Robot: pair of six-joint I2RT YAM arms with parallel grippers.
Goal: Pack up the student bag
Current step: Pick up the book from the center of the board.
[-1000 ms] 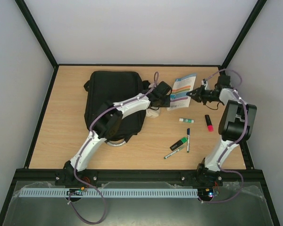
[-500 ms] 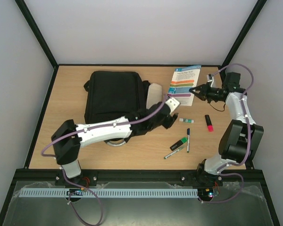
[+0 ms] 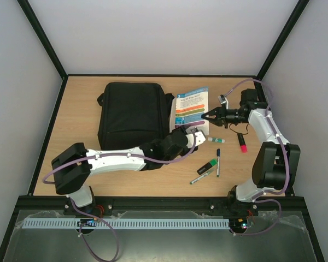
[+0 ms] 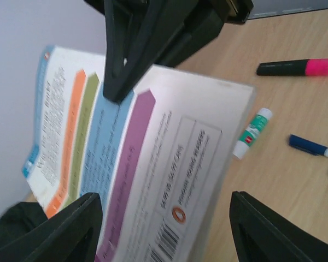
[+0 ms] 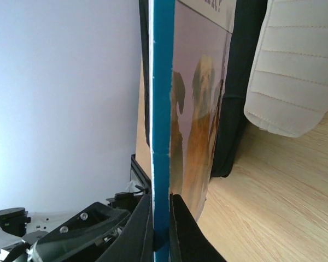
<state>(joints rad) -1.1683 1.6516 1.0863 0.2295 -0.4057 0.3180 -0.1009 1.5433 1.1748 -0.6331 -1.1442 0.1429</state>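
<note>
The student bag (image 3: pixel 132 113), a black backpack, is laid flat on the wooden table (image 3: pixel 79 143) at about ten o'clock from the table's centre, its zip closed as far as can be seen from above. At its three o'clock edge a thin, colourfully printed book (image 3: pixel 191 107) is held off the table and tilted by the right gripper (image 3: pixel 205 116), whose fingers (image 5: pixel 181 226) are pressed together on the book's blue-spined edge. The left gripper (image 3: pixel 198 135) is placed at the book's six o'clock, its fingers (image 4: pixel 71 229) spread wide with the book's lower end between them; whether they are touching it cannot be told. A white padded pouch (image 5: pixel 295 71) is seen beside the bag in the right wrist view. At the book's four to five o'clock a glue stick (image 3: pixel 214 140), a pink highlighter (image 3: pixel 242 143), a blue pen (image 3: pixel 218 162), a green marker (image 3: pixel 208 165) and a green pen (image 3: pixel 200 177) are scattered on the wood.
</note>
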